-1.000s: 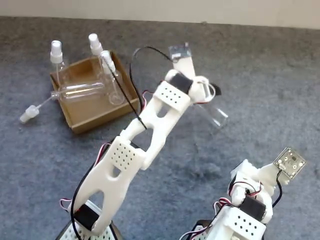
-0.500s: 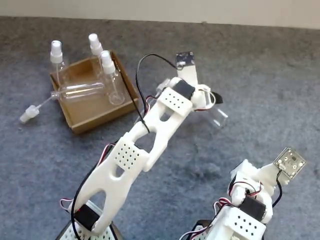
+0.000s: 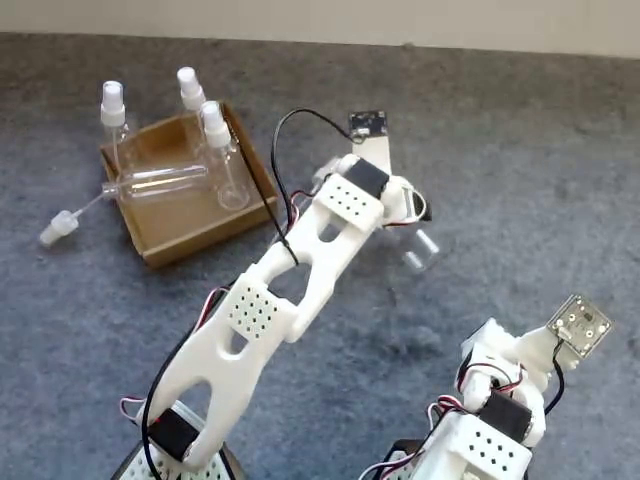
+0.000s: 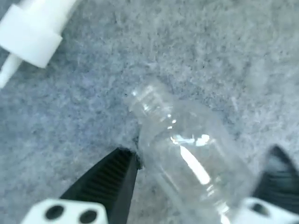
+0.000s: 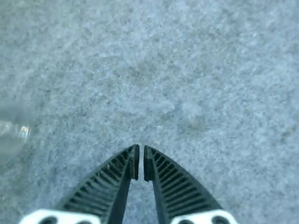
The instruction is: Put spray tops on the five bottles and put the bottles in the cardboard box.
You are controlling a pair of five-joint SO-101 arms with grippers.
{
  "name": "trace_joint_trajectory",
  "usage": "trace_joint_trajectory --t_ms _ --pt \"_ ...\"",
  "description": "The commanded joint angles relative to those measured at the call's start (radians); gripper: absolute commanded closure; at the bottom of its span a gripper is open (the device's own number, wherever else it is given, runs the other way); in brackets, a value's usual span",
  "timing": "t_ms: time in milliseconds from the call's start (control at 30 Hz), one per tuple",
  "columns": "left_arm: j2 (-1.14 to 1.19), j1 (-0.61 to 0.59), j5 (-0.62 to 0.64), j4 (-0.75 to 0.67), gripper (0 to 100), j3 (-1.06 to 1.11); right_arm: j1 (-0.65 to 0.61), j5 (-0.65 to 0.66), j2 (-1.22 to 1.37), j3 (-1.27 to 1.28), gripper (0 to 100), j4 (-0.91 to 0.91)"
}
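My left gripper [image 4: 194, 172] is closing around a clear uncapped bottle [image 4: 187, 154], whose open neck points away from the wrist. In the high view this bottle [image 3: 416, 250] sticks out from under the left gripper [image 3: 400, 215] at mid-table, right of the cardboard box [image 3: 160, 245]. A white spray top [image 4: 32, 28] lies on the carpet just beyond the bottle's neck. My right gripper [image 5: 139, 163] is shut on nothing, low over bare carpet. The box holds a lying bottle [image 3: 155, 182] and upright capped bottles [image 3: 218, 150].
Another capped bottle [image 3: 113, 120] stands at the box's back left corner. A loose spray top [image 3: 58, 228] with its tube lies on the carpet left of the box. The right arm [image 3: 505, 400] is folded at the front right, with grey carpet around it.
The left arm's wrist has turned and pulled back slightly. The clear bottle in its gripper shows shorter and closer under the gripper than before. The right arm has not moved.
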Motion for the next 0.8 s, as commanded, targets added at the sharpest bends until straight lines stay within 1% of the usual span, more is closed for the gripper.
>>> trace_joint_trajectory --t_ms 0,67,167,267,367,500,667,767 --pt "-0.018 0.010 -0.014 0.012 88 -0.012 -0.013 -0.006 -0.004 0.134 97.2 0.004" --pt "-0.019 0.008 -0.015 0.021 94 -0.012 -0.013 -0.006 -0.004 0.134 97.2 0.004" --pt "-0.024 0.008 -0.029 0.069 93 -0.013 -0.013 -0.006 -0.004 0.134 97.2 0.004" --pt "-0.036 0.008 -0.124 0.127 91 -0.038 -0.013 -0.006 -0.004 0.134 97.2 0.004" --pt "-0.054 0.007 -0.233 0.224 91 -0.101 -0.013 -0.006 -0.004 0.134 97.2 0.004" --pt "-0.071 0.007 -0.311 0.338 91 -0.248 -0.013 -0.006 -0.004 0.134 97.2 0.004" --pt "-0.079 -0.042 -0.364 0.351 91 -0.410 -0.013 -0.006 -0.004 0.134 97.2 0.004" --pt "-0.081 -0.085 -0.431 0.356 91 -0.475 -0.013 -0.006 -0.004 0.134 97.2 0.004"
